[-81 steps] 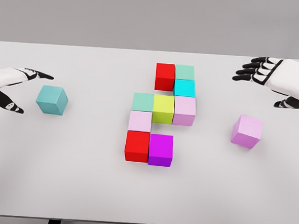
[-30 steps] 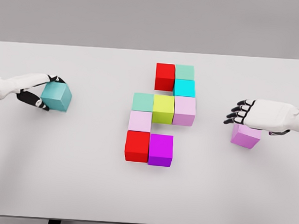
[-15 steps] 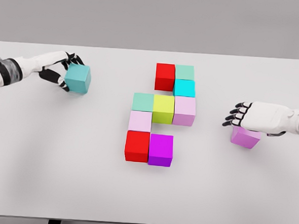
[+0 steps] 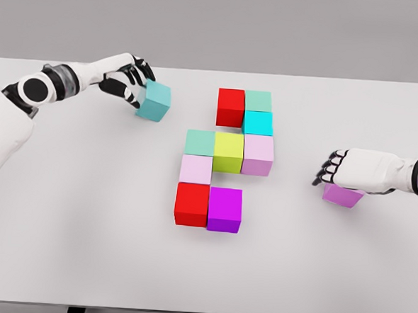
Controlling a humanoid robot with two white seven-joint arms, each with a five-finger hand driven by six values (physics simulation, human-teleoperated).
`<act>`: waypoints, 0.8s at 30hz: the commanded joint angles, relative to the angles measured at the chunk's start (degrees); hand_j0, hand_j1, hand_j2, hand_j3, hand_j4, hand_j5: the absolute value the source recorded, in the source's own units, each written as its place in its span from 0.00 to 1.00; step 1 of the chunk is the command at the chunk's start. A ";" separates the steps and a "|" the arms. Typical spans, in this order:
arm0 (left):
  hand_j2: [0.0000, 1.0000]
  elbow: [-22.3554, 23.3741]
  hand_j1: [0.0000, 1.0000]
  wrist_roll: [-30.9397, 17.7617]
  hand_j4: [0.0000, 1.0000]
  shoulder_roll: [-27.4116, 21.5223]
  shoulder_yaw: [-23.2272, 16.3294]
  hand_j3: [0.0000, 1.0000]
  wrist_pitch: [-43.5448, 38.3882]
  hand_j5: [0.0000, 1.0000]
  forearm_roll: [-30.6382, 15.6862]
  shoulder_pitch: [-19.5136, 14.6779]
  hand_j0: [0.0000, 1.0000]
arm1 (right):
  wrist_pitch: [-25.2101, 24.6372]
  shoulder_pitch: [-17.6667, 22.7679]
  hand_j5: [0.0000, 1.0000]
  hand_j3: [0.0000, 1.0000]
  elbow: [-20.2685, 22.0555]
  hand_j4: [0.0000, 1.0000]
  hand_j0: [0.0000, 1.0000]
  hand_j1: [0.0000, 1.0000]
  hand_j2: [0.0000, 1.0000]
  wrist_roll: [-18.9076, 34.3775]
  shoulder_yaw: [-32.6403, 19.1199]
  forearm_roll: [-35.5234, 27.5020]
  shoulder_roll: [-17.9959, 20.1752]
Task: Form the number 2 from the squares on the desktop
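The left hand (image 4: 129, 77) has its fingers wrapped around the teal cube (image 4: 153, 100), gripping it from the left side and top, left of the middle of the white table (image 4: 83, 248), near its back edge. The cube looks rigid and light — a plain, smooth-sided block (probably a little slippery), so opposite flat faces are the sensible place to pinch, as this hand does. Whether it is lifted clear of the surface or resting on it cannot be told.

To its right, with a clear gap between, stands the red cube (image 4: 230, 107) that tops the unfinished figure; the empty slot on that cube's left side seems to be the teal block's destination. Beyond sit the green cube (image 4: 258, 101), the cyan cube (image 4: 258, 122), the pale pink cube (image 4: 258, 154), the yellow cube (image 4: 228, 152), the mint cube (image 4: 200, 142), another pale pink cube (image 4: 195, 168), a second red cube (image 4: 192, 204) and the magenta cube (image 4: 224, 209) — packed face to face, so a careless nudge could shove several out of line.

Well to the right, the right hand (image 4: 354, 169) lies over the lilac cube (image 4: 343, 195), fingers curled down around it; the grip looks closed. Open table surrounds the figure on every side, with room near the magenta cube's right for it.
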State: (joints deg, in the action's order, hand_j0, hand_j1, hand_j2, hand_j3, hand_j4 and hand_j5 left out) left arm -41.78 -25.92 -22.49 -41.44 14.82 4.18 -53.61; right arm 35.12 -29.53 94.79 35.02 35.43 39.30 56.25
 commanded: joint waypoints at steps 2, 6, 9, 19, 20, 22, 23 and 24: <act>0.50 0.92 0.50 -0.01 0.50 2.71 0.05 0.50 -1.73 0.50 -0.31 -0.44 0.50 | -0.12 0.00 0.70 0.70 0.05 0.70 0.70 0.70 0.70 -0.02 -0.01 -0.45 0.08; 0.50 0.91 0.50 -0.01 0.50 3.94 0.05 0.50 -1.81 0.50 -1.54 -1.23 0.50 | -0.12 0.00 0.63 0.63 0.05 0.63 0.63 0.63 0.63 -0.02 0.16 -0.71 0.08; 0.50 0.83 0.50 -0.01 0.50 4.73 0.05 0.50 -2.25 0.50 -1.54 -1.67 0.50 | -0.12 0.00 0.56 0.56 0.05 0.56 0.56 0.56 0.56 -0.02 0.16 -0.71 0.08; 1.00 -1.72 1.00 -0.63 1.00 2.72 0.05 1.00 -1.46 1.00 -2.25 -3.43 1.00 | -0.12 -0.70 0.51 0.51 0.22 0.51 0.51 0.51 0.51 -0.02 -0.10 -10.99 0.70; 1.00 -1.46 1.00 -0.63 1.00 2.27 -0.04 1.00 -1.37 1.00 -2.07 -3.43 1.00 | -0.12 -0.79 0.51 0.51 0.49 0.51 0.51 0.51 0.51 -0.02 -0.10 -12.92 0.70; 1.00 -1.19 1.00 -0.54 1.00 0.61 -1.80 1.00 -1.46 1.00 -1.98 -3.43 1.00 | -0.12 -0.79 0.51 0.51 2.68 0.51 0.51 0.51 0.51 -0.02 -0.01 -14.77 1.49; 1.00 -1.37 1.00 -0.54 1.00 0.16 -3.29 1.00 -1.46 1.00 -1.89 -3.52 1.00 | -0.12 -0.79 0.51 0.51 4.35 0.51 0.51 0.51 0.51 -0.02 0.07 -15.30 2.10; 1.00 -1.46 1.00 -0.63 1.00 -0.19 -4.35 1.00 -1.46 1.00 -1.81 -3.52 1.00 | -0.12 -0.79 0.51 0.51 5.49 0.51 0.51 0.51 0.51 -0.02 0.42 -15.39 2.37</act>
State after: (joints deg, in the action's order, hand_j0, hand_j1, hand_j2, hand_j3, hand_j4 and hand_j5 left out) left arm -43.10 -26.52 -21.44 -44.13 13.31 2.47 -57.04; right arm 35.17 -30.23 98.14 35.02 35.62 25.90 57.83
